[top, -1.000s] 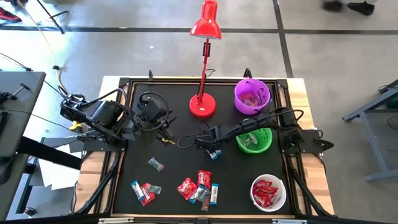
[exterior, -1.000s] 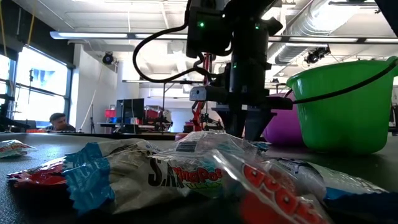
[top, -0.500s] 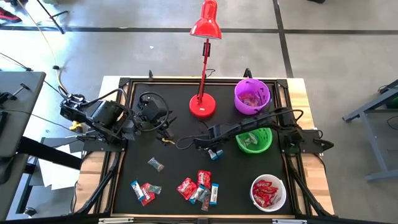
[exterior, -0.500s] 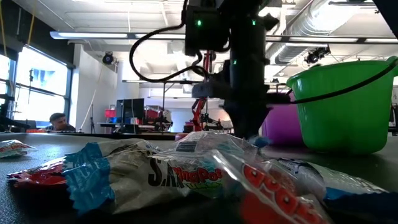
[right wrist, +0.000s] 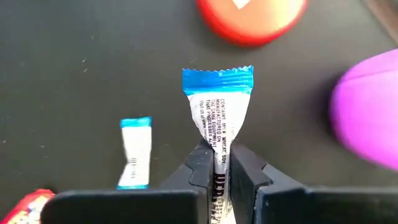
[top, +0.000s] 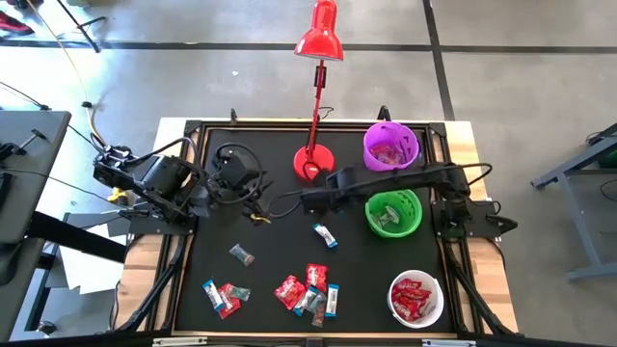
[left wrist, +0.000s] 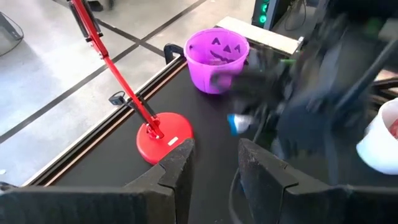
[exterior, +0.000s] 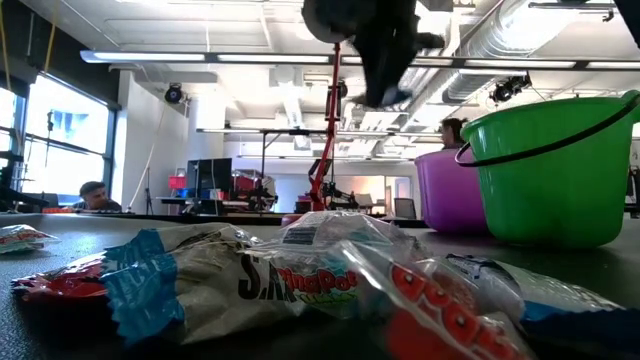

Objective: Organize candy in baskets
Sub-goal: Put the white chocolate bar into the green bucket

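My right gripper [right wrist: 216,158] hangs high over the mat's middle [top: 310,200], shut on a blue-and-white candy [right wrist: 217,109]. In the low view it shows near the top [exterior: 385,60]. A second blue-and-white candy [top: 325,234] lies flat on the mat below it. More candy lies near the front edge [top: 308,289], [top: 224,296], with a dark one [top: 241,254] apart. The purple basket [top: 390,147], green basket [top: 393,214] and white basket [top: 416,297] stand along the right. My left gripper [left wrist: 214,165] waits open at the left [top: 253,200]. My right gripper pinches one end of the candy's wrapper [right wrist: 216,163] between its two fingers, coming from above and pointing steeply down. The candy sticks out past the fingertips, its blue crimped end [right wrist: 217,81] farthest from them. It is lifted clear of the mat.
A red desk lamp stands with its round base [top: 313,164] at the far middle, close beside my right arm, its pole [top: 316,96] rising behind. The purple and white baskets hold candy. Mostly bare mat lies between the lamp base and the front candy.
My right gripper has shut on a blue-and-white candy down on the mat, then risen quickly, turning a little. The candy has come up clear of the table with it. The other blue-and-white candy has stayed on the mat.
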